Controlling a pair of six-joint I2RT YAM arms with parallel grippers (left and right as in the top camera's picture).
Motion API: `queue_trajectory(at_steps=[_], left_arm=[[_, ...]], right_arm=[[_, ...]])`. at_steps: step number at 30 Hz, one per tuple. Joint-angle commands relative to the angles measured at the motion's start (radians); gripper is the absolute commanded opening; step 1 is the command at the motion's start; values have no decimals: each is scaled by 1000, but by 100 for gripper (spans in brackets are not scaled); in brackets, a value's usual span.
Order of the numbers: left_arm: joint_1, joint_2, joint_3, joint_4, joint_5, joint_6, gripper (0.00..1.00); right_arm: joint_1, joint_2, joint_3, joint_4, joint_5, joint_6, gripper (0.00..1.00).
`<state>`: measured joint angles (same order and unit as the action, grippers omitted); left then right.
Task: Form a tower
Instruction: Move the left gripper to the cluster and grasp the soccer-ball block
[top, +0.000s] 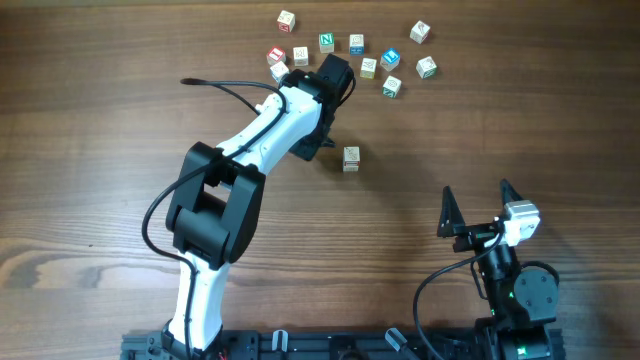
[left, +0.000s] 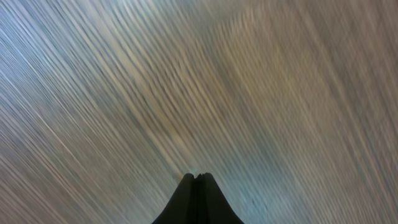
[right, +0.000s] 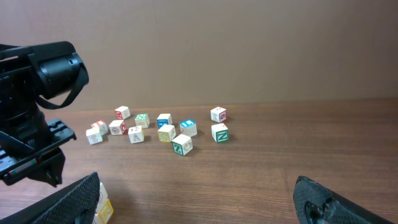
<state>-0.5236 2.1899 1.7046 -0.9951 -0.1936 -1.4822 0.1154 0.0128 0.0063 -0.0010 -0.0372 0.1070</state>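
The left gripper (left: 197, 182) was pressed shut on nothing beside the stack of two cubes, the only start of a tower; the right gripper (top: 476, 190) hung with jaws wide apart. Next seemed fetching a third block from the loose cubes (top: 357, 43), which called for opening first. The left wrist view gave only smeared table (left: 124, 93); overhead showed the layout.

I'm looking at a brown wood-grain table (top: 100, 120). Along its far side lies a loose scatter of small letter cubes (top: 368, 66), each flat on the wood and most set apart from their neighbours. Among them are a green-faced cube (top: 326, 42), a blue-faced cube (top: 390, 58) and a red-marked cube (top: 276, 56) at the left end. Nearer me, well apart from the scatter, stands a stack of two pale cubes (top: 351, 158).
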Motion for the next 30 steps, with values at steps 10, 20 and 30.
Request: queue_trajectory(at_steps=[10,20,30], left_arm=[[77,8,142,337,70,691,75],[67,110,142,561,55,938,72],[63,162,142,618,2,963,73]], right_arm=[[4,-5,-1,2,-13,-2,100],[4,-5,-1,2,-13,-2,100],[4,-5,-1,2,-13,-2,100]])
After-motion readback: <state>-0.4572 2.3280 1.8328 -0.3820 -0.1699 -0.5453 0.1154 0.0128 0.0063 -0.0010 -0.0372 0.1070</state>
